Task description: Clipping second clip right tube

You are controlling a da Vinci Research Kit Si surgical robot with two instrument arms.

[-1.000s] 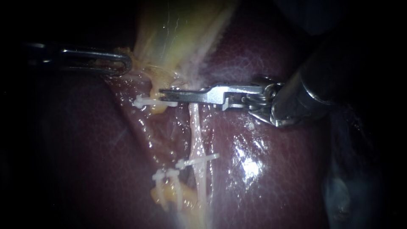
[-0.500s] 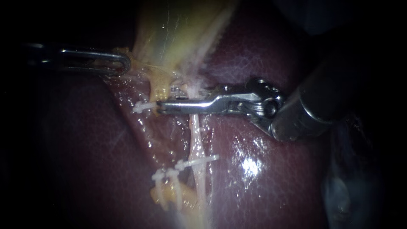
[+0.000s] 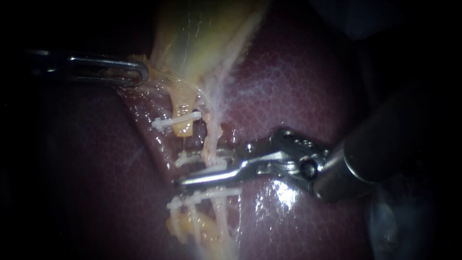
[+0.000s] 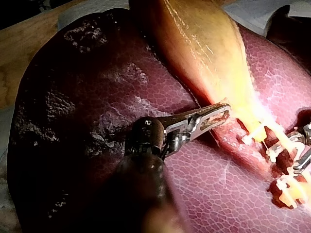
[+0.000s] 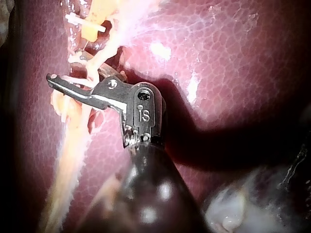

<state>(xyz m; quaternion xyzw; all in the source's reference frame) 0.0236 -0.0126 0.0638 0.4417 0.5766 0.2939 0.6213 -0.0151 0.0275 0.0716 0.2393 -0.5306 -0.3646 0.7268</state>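
Note:
My right instrument (image 3: 179, 171) comes in from the right and lies across the liver (image 3: 298, 86). Its jaws stand apart astride the pale right tube (image 3: 211, 144), and a white clip (image 3: 195, 157) is held between them. In the right wrist view the same jaws (image 5: 68, 67) straddle the tube (image 5: 73, 141). An earlier clip (image 3: 219, 192) sits on this tube just below. Another clip (image 3: 175, 120) crosses the yellow left tube above. My left instrument (image 3: 137, 72) is shut on the edge of the gallbladder (image 3: 202, 33), and the left wrist view shows this grip (image 4: 224, 111).
A further pair of clips (image 3: 183, 201) sits low on the left tube amid yellow fatty tissue. Wet dark-red liver surrounds the tubes. In the left wrist view the clips (image 4: 257, 133) lie ahead of my left jaws, with the right instrument (image 4: 303, 158) beyond them.
My right instrument has moved down from beside the upper clip to the right tube, and its jaws now straddle it above the lower clip. The left instrument has not moved.

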